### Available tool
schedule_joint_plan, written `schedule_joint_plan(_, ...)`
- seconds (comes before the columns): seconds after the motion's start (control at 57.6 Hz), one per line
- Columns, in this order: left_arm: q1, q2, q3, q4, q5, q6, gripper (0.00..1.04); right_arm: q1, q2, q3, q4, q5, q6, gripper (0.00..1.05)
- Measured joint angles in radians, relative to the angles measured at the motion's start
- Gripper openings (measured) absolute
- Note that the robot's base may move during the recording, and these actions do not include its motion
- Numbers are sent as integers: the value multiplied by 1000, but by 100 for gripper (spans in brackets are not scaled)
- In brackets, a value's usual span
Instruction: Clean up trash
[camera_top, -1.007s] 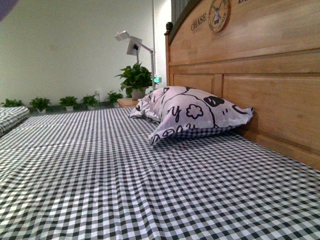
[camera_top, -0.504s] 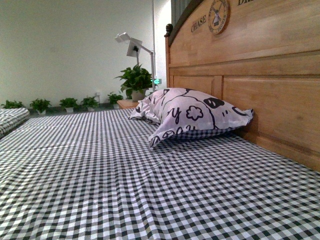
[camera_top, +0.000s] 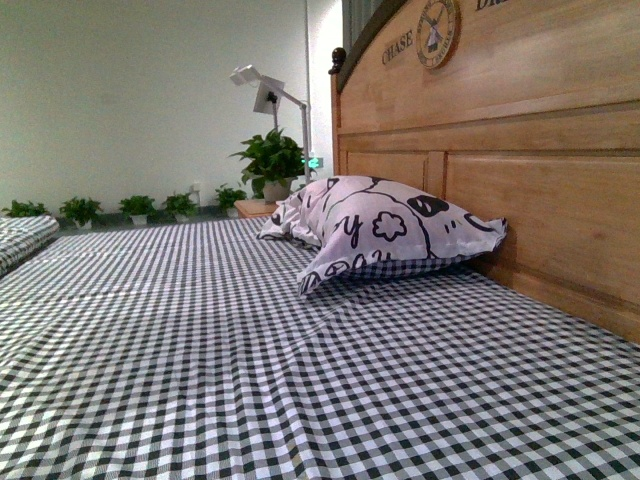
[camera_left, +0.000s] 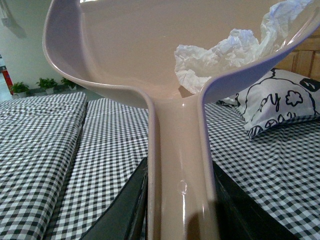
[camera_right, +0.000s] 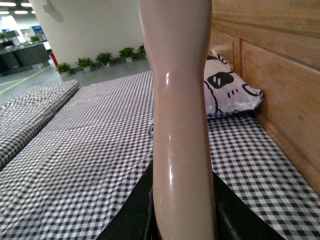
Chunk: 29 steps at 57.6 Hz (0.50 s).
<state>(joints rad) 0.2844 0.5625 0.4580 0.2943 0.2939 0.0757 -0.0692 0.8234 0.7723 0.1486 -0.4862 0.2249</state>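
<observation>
In the left wrist view, a pale mauve dustpan (camera_left: 125, 55) is held up above the bed, its handle running down between the dark jaws of my left gripper (camera_left: 181, 210), which is shut on it. The trash (camera_left: 220, 52), a crumpled wad of white paper, lies inside the pan near where the handle joins. In the right wrist view, my right gripper (camera_right: 182, 215) is shut on the pale brush handle (camera_right: 177, 110), which rises straight up; the brush head is out of view. Neither arm appears in the front view.
A black-and-white checked sheet (camera_top: 250, 350) covers the bed. A patterned pillow (camera_top: 385, 228) leans by the wooden headboard (camera_top: 540, 150) on the right. Beyond stand a potted plant (camera_top: 270, 160), a white lamp (camera_top: 262, 88) and a row of small plants along the wall.
A dark blurred shape at the front view's top left corner two seconds ago has gone out of view. The bed and pillow have not changed.
</observation>
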Motion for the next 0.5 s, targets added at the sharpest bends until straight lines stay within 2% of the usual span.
schedule_joint_plan(0.504,0,0,0,0,0,-2,29,0,0,0,0,0,0,20)
